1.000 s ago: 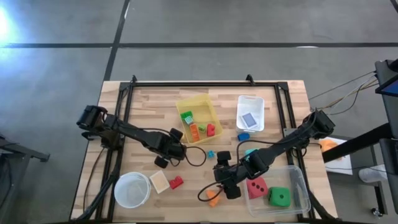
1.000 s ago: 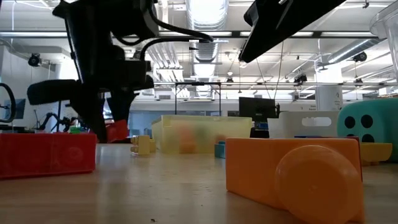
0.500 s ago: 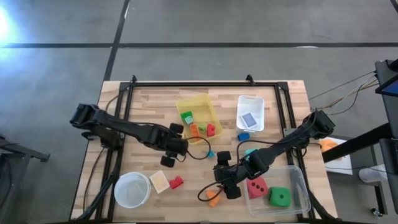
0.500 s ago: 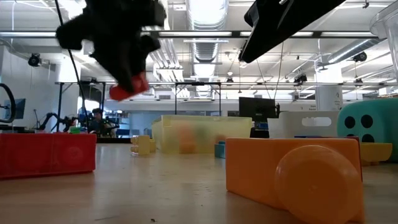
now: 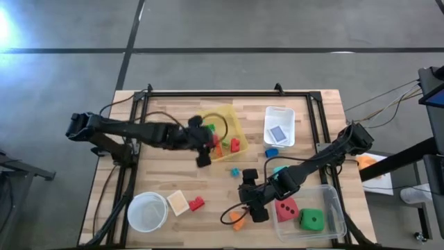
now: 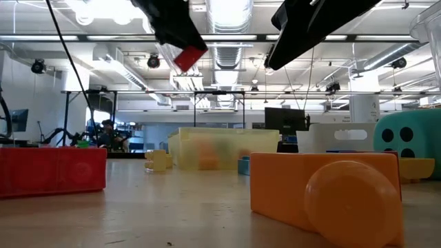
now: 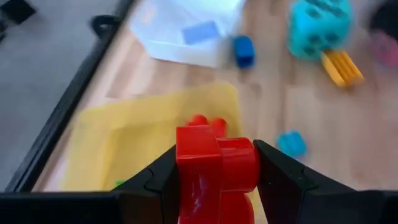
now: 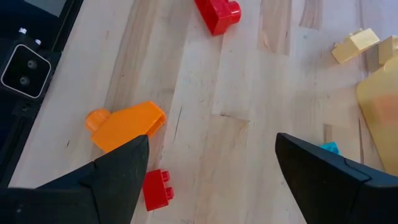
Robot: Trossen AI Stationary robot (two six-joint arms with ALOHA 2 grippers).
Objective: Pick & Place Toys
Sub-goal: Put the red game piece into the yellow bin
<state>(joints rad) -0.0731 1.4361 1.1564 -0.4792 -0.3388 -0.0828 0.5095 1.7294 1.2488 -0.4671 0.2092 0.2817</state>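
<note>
My left gripper (image 5: 203,148) hangs high over the near left corner of the yellow bin (image 5: 216,112), shut on a red block (image 7: 214,171); in the low view that block (image 6: 187,56) is far above the tabletop. Green, orange and red blocks lie in the bin. My right gripper (image 8: 211,186) stands open over the near middle of the table, above an orange block (image 8: 124,124) and a small red block (image 8: 157,190), touching neither. A pink-red die (image 5: 286,207) and a green die (image 5: 311,220) lie in the clear bin (image 5: 334,208). My left gripper pinches the red block's two opposite sides (image 7: 186,174) between its two fingers (image 7: 277,177). The fingers slant down toward the table's right side. The block is lifted clear, over the yellow bin (image 7: 112,143).
A white bin (image 5: 279,125) with a blue block stands at the far right. A white bowl (image 5: 147,212), a cream block (image 5: 178,202) and a red block (image 5: 197,203) lie near left. Blue blocks (image 5: 271,152) and a teal die (image 7: 320,22) lie mid-table.
My left gripper has risen from just above the table, carrying the red block up, and has moved toward the far right to the yellow bin's near left corner, rolling its wrist on the way. The block is now lifted well clear.
</note>
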